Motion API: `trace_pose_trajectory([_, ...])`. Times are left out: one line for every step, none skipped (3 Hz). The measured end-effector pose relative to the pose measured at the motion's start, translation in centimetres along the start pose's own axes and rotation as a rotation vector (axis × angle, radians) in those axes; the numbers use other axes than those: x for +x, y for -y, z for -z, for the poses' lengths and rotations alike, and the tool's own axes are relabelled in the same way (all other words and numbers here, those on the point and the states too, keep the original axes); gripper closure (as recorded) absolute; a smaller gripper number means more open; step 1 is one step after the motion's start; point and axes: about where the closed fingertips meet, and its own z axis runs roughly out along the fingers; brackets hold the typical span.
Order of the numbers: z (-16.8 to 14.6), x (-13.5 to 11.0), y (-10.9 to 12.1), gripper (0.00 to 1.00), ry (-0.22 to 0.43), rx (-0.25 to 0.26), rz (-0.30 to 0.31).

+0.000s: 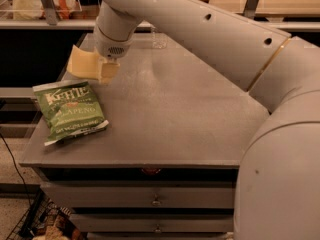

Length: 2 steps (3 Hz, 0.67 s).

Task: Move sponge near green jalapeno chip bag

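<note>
Gripper [98,70]: fingers opening to release the sponge [82,63], just beyond the green jalapeno chip bag [70,111].
Your move: finish opening and leave the sponge beside the bag.

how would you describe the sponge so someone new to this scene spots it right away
On the grey table, look to its left edge, just behind the green chip bag. There the gripper on the white arm is releasing the sponge: a tilted pale yellow foam block, plain where the bag is green and printed.
</note>
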Motion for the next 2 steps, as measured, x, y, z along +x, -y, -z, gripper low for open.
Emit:
trace_pose_trajectory([-0.03, 0.21, 0.08, 0.00, -0.003, -0.005, 0.002])
trace_pose_trajectory([0.02, 0.23, 0.05, 0.00, -0.003, -0.009, 0.005])
